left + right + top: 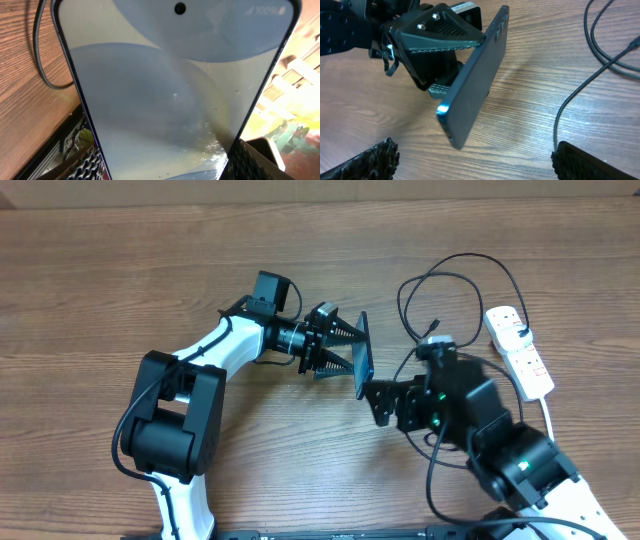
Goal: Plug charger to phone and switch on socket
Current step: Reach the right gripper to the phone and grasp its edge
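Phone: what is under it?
Only bare table; the left gripper holds the phone tilted over it. The spot behind its lower edge is hidden.

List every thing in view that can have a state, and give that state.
Phone: lifted on edge, gripped, no cable in it.
Left gripper: shut on phone.
Right gripper: open, empty.
Charger: lying loose, not in phone.
Socket: lying flat; on or off, cannot tell.

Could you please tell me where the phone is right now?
In the overhead view, the phone is held on edge in the left claw, near the middle of the table, with the right claw just beyond it, on the right.
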